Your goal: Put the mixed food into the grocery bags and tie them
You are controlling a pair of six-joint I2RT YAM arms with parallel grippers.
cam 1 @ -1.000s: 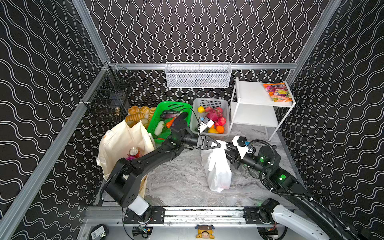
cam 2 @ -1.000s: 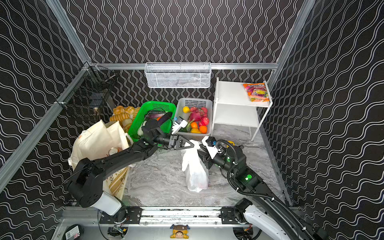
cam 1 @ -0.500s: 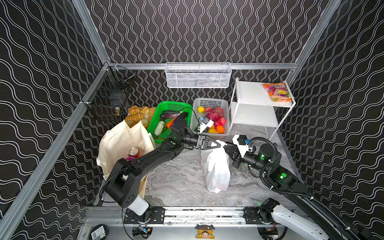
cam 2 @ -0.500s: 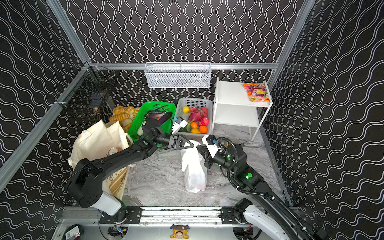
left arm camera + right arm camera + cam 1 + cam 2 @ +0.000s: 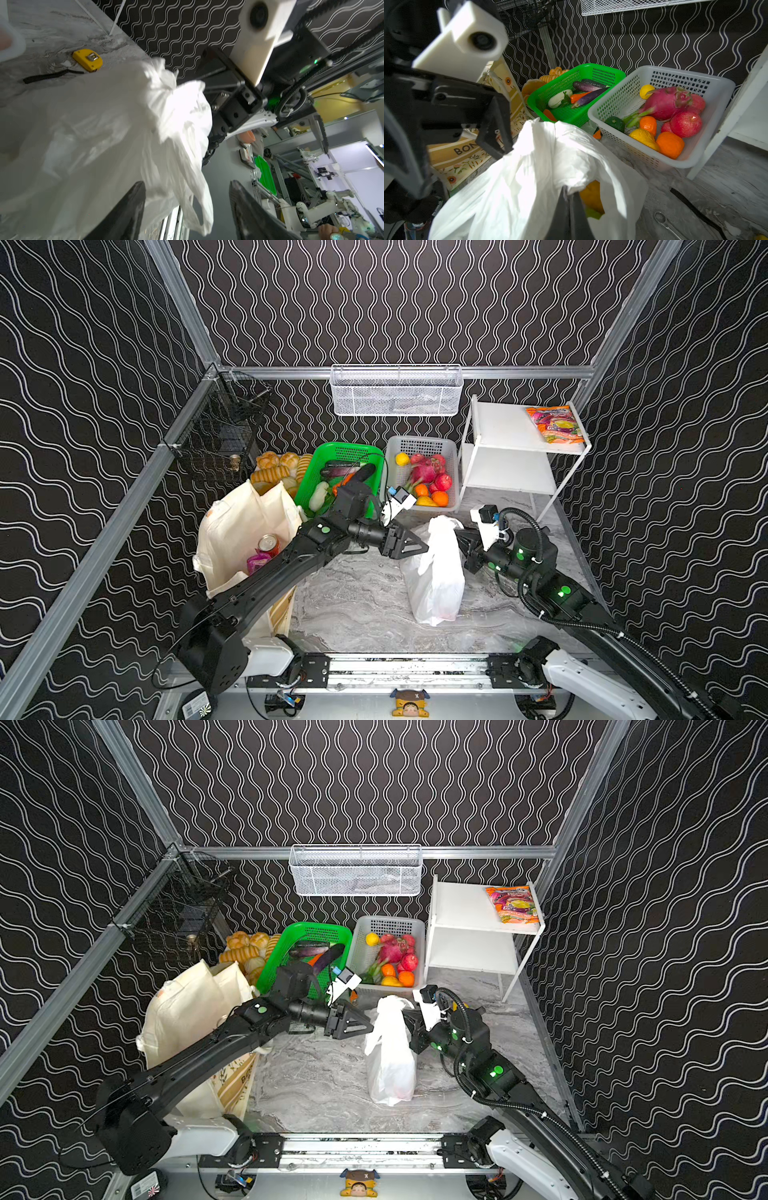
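The right gripper (image 5: 568,194) is pinched tight on a fold at the mouth of the thin, crinkly white plastic carrier bag (image 5: 436,576), which stands upright on the grey marbled tabletop (image 5: 353,601). The left gripper (image 5: 186,185), clamped on the bag's top a second ago, now has its jaws spread, with a loop handle hanging loose between them. The left arm stretches level past the cream fabric tote (image 5: 237,526). Its side panel reads "BON", and it holds a red drink can (image 5: 269,543) and a purple snack packet (image 5: 258,561). The right forearm reaches in from the opposite side, elbow bent.
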